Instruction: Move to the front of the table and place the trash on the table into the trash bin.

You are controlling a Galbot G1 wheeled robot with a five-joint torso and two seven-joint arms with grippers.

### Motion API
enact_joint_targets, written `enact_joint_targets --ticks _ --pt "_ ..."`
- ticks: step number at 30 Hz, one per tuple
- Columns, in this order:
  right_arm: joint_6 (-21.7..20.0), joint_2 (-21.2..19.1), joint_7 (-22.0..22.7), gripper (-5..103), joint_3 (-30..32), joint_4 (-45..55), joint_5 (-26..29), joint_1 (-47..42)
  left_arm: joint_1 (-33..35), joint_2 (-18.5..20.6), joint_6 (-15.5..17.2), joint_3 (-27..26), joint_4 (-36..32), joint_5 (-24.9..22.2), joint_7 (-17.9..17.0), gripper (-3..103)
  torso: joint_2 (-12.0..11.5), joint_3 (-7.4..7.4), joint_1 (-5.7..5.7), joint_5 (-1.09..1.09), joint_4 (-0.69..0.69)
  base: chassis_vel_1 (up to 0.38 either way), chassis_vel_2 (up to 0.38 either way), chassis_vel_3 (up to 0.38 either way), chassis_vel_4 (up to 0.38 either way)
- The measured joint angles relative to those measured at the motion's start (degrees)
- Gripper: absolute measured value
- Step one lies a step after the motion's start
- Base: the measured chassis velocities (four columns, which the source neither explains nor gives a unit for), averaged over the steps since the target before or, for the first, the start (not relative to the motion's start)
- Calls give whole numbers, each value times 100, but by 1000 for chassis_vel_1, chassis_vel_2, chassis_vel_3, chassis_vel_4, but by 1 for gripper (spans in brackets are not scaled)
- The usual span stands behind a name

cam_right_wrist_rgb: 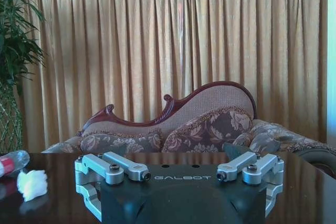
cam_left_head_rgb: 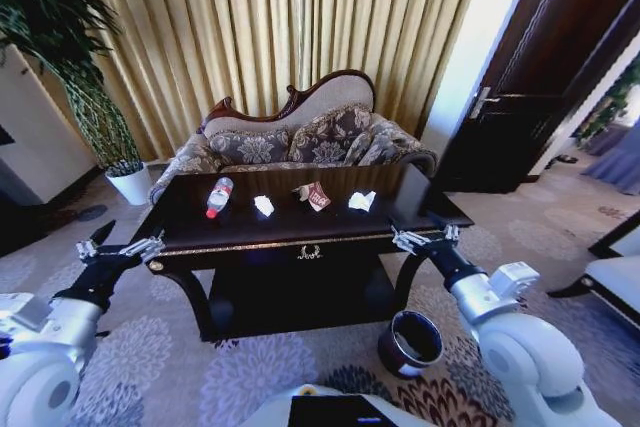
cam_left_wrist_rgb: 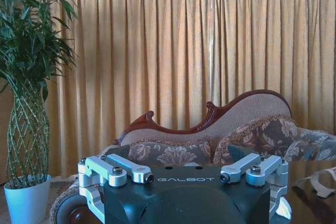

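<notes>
Head view | table (cam_left_head_rgb: 190, 237): 1 bottle (cam_left_head_rgb: 219, 196), 2 papers (cam_left_head_rgb: 264, 205), 1 wrapper (cam_left_head_rgb: 316, 195) | both fingers spread

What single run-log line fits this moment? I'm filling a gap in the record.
robot: facing table | trash: on table | trash bin: floor | left gripper, right gripper: open, empty

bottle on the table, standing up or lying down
Lying down. The plastic bottle rests on its side on the table, its length flat along the glossy top near the robot's left end.

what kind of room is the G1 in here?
Probably a formal sitting room or lounge, in a home or hotel: an ornate carved sofa with patterned cushions, floor-length gold curtains, and a glossy dark table on floral carpet.
</notes>
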Motion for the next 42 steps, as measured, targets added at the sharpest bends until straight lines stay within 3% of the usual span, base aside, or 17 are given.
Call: enact_joint_targets --ticks 34,42 --pt "108 23 -31 100 -21 0 27 60 -16 -16 24 65 0 -67 50 100 0 0 0 -1 0 -24 25 23 -29" --pt "81 -204 -9 100 -19 -111 280 238 -21 -14 -208 79 0 -98 -49 100 0 0 -1 -1 -1 0 0 0 0"
